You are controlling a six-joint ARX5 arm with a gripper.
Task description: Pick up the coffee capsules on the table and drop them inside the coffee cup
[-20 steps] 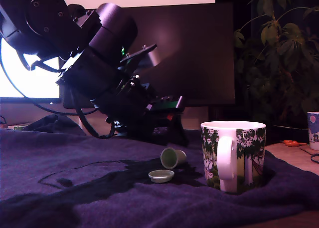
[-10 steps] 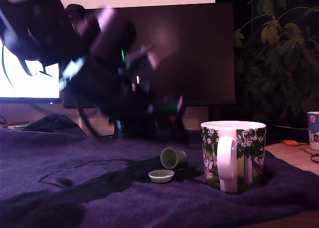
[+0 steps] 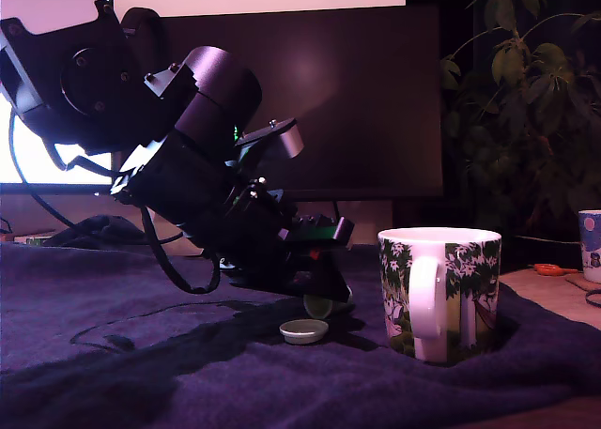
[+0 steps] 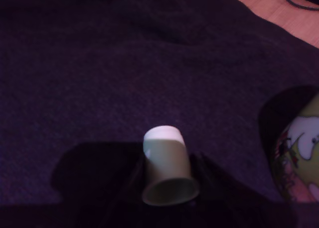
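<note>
Tapered capsule (image 4: 167, 173) lies btwn tool (image 3: 319, 288) fingers; grip state unclear.

A pale green tapered capsule (image 4: 167, 170) lies tipped on its side on the dark purple cloth (image 4: 99, 78), open mouth toward the camera. The tree-printed mug (image 4: 299, 160) shows near it, and bare desk (image 4: 279, 13) beyond the cloth.
</note>
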